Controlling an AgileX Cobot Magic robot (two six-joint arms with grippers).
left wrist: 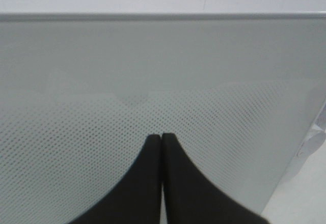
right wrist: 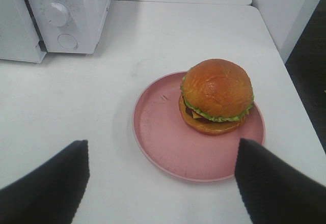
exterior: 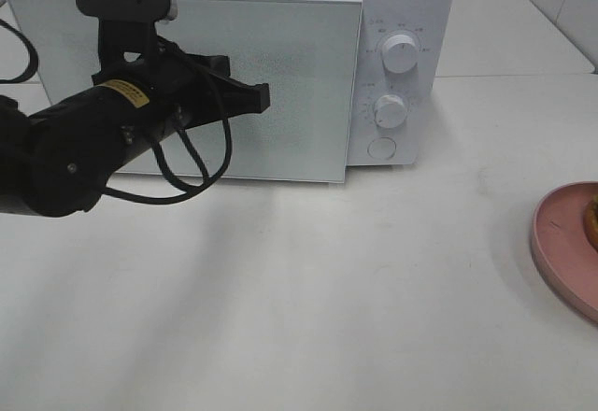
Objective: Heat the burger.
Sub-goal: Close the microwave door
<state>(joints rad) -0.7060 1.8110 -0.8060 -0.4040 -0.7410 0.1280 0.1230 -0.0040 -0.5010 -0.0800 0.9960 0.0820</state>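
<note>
The black left gripper (exterior: 262, 96) is reaching in from the left of the high view with its two fingers pressed together and nothing between them, its tip sitting against or just in front of the speckled door of the boxy white microwave oven (exterior: 280, 75); contact cannot be told. In the left wrist view the closed gripper (left wrist: 161, 138) is pointing at the dotted mesh of that door.

The black right gripper (right wrist: 160, 183) is hovering with its jaws spread wide and empty above the white tabletop (right wrist: 102, 107).

Beyond it, the burger (right wrist: 216, 96), with its golden-brown domed bun and green lettuce frill, is sitting on the round pink plate (right wrist: 163, 132), on the side of the plate farther from the oven. In the high view only the plate's edge is showing at the right border, well apart from the microwave.

At the far left of the right wrist view, the microwave's two white round dials (right wrist: 57, 14) are facing the table.
</note>
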